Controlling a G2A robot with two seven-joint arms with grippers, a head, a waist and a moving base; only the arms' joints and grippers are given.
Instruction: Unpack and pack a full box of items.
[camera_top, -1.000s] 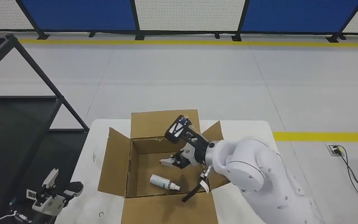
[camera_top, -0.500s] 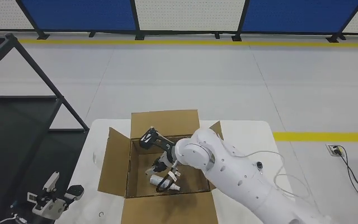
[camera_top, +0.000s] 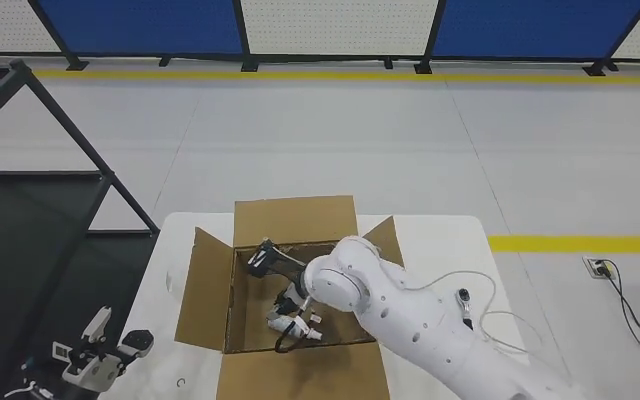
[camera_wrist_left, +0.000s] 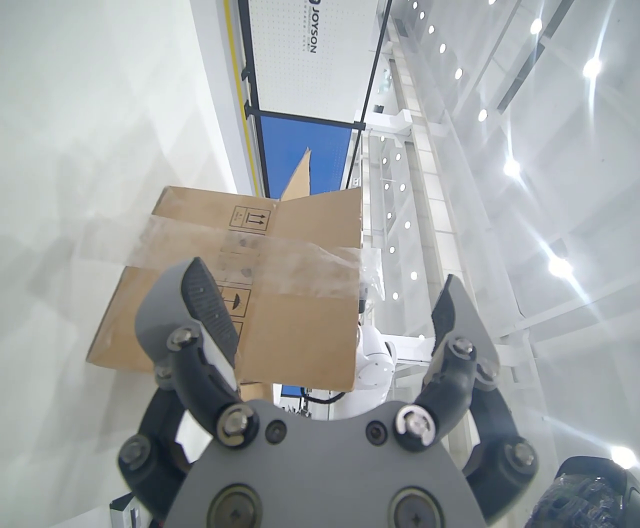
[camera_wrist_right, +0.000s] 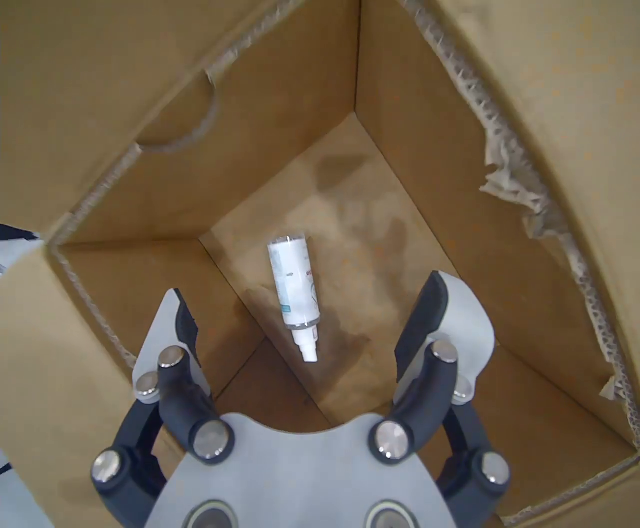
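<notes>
An open cardboard box (camera_top: 255, 220) stands on the white table (camera_top: 175, 235). On its floor lies a white spray bottle (camera_wrist_right: 294, 295), on its side, nozzle toward the camera. My right gripper (camera_wrist_right: 305, 287) hangs open inside the box just above the bottle, a finger on either side and not touching it. From the top, the right gripper (camera_top: 286, 318) is low in the box's left half and hides part of the bottle. My left gripper (camera_wrist_left: 324, 274) is open and holds nothing, off the table's near left corner (camera_top: 100, 352), facing the box's taped outer wall (camera_wrist_left: 280, 320).
All the box flaps (camera_top: 202, 290) stand open and outward. One inner wall has a torn cardboard edge (camera_wrist_right: 530, 200). A black metal frame (camera_top: 60, 140) stands left of the table. A ratchet wrench and a thin pale cable lie right of the box.
My right arm swung from the box's right side to its left half and dropped lower, ending over the bottle. The left gripper sank slightly toward the near edge.
</notes>
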